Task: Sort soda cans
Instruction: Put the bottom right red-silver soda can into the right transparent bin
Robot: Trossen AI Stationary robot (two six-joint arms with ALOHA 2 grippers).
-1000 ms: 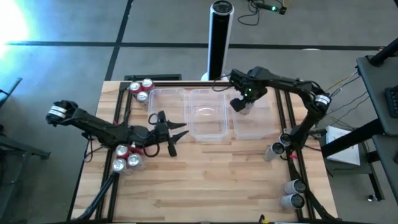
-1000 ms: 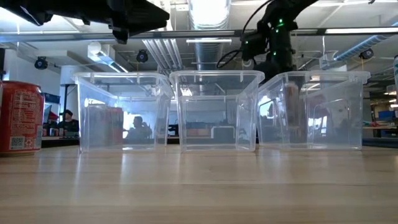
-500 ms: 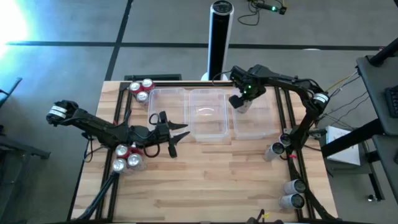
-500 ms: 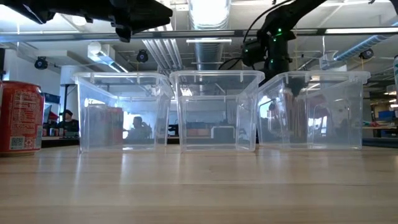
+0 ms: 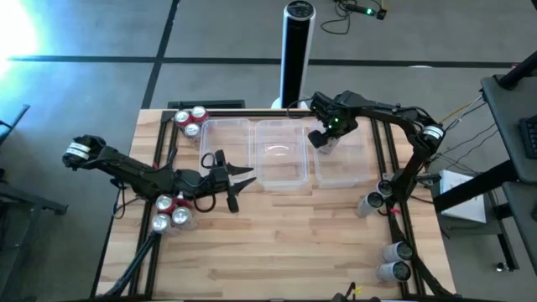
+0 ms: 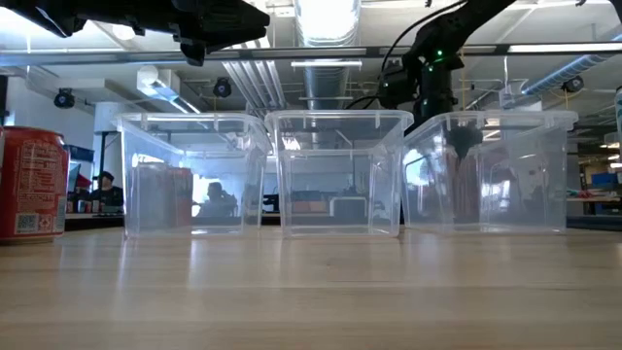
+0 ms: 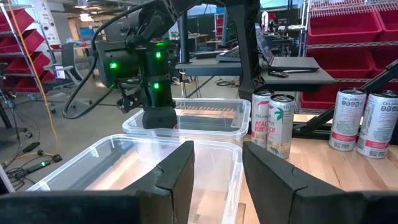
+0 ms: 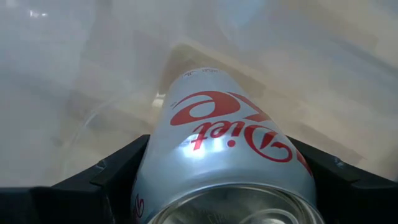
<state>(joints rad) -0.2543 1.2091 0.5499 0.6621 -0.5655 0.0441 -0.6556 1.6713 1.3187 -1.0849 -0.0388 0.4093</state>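
While the right end effector (image 5: 325,139) hangs over the rightmost of three clear tubs (image 5: 340,155), it stays clamped on a silver-grey can (image 8: 224,158) with red lettering (its body fills the right wrist view, a dark finger (image 8: 102,177) pressed against each side). Beneath that end effector lies the tub's pale floor; in the low view the dark mass of the end effector shows through the tub wall (image 6: 505,175), inside the tub. Beside it, toward the left arm, stand the middle tub (image 5: 279,155) and the left tub (image 5: 225,147), all in one row on the wooden counter (image 5: 285,243).

Away from the tubs, the left end effector (image 5: 237,183) hovers above the counter with its fingers spread apart and nothing between them, just beside the left tub's near corner. Close behind it, under the arm, sits a cluster of red cans (image 5: 172,212). Another group of red cans (image 5: 190,120) stands beyond it at the far counter corner. Well off on the right arm's side, silver-grey cans (image 5: 373,201) stand by the frame rail, with more cans (image 5: 394,260) near the front corner.
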